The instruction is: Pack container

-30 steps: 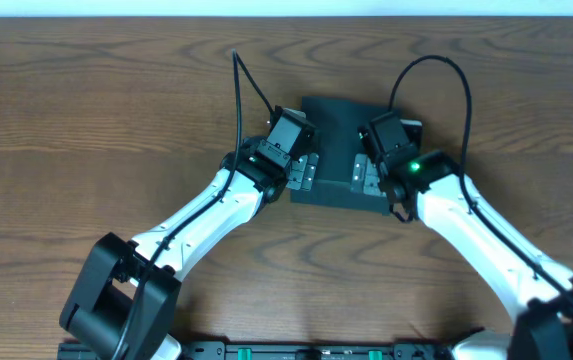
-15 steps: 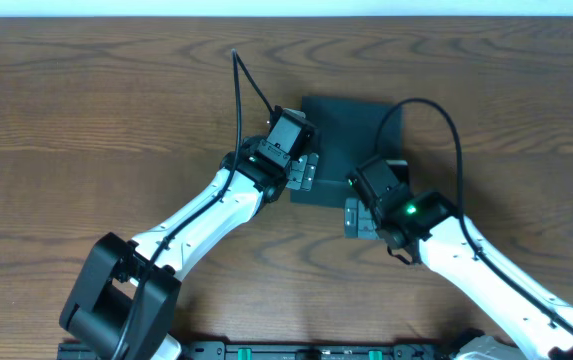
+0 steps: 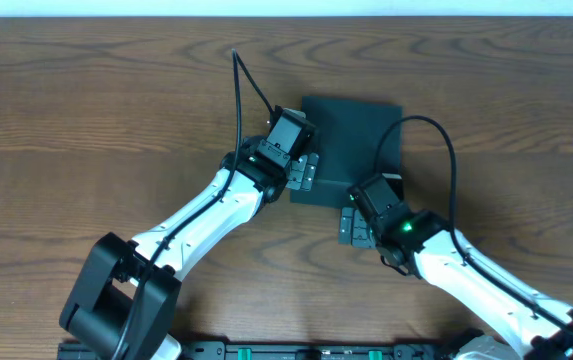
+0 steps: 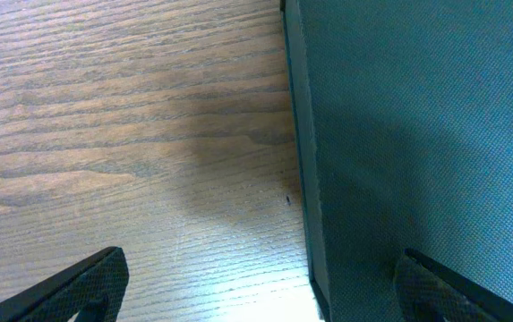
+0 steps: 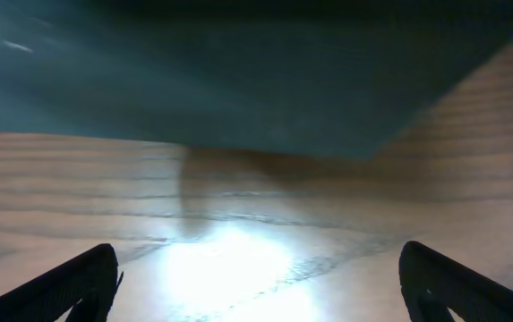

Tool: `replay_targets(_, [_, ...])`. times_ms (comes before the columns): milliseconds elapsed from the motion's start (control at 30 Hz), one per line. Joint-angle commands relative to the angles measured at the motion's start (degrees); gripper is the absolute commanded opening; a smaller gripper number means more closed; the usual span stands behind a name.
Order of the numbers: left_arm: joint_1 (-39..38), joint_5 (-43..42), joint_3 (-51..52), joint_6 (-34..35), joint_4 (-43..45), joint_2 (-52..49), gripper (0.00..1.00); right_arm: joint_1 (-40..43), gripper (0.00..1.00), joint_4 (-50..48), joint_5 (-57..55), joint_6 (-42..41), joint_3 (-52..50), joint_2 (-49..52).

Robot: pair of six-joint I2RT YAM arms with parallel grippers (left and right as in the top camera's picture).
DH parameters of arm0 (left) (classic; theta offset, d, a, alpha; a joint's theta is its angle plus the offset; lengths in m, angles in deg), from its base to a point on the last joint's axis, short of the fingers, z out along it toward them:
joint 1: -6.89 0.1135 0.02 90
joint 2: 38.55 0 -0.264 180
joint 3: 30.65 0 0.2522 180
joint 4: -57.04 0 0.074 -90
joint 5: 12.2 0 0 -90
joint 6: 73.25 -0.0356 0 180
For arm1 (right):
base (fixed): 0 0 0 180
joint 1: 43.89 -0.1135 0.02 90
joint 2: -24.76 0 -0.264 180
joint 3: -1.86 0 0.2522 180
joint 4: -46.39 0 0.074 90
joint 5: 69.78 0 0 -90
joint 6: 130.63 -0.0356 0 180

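The container (image 3: 351,140) is a dark teal-black box lying flat with its lid down at the middle of the table. My left gripper (image 3: 304,172) is open and straddles the box's left edge. In the left wrist view one finger is over the box (image 4: 417,134), the other over the wood, and nothing is between the fingers (image 4: 256,286). My right gripper (image 3: 353,225) is open and empty over the table, just in front of the box's near edge. The box fills the top of the right wrist view (image 5: 238,72), ahead of the spread fingers (image 5: 256,277).
The wooden table (image 3: 116,100) stretches around the box on all sides. No snack packets or other loose objects show in any view. Both arms' black cables arc over the box area.
My right gripper has drawn back from on top of the box toward the front, and now hangs over bare table. The left arm has not moved.
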Motion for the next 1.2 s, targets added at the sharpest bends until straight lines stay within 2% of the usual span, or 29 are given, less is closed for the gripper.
replay_targets(0, [0.3,0.4,0.0,-1.3,-1.1,-1.9,0.96,0.5,0.99,-1.6,-1.9,-1.7,-1.1,1.4])
replay_targets(267, [0.3,0.4,0.0,-1.3,-1.1,-1.9,0.96,1.5,0.99,-9.4,0.1,-1.7,-1.2,7.8])
replay_targets(633, [0.3,0.1,0.0,-1.3,-1.5,-1.9,0.96,9.2,0.99,-9.8,-2.6,-1.7,-1.2,7.9])
replay_targets(1167, [0.3,0.0,0.0,-1.3,-2.5,-1.9,0.96,10.5,0.99,-11.7,-0.6,-0.3,-1.2,7.9])
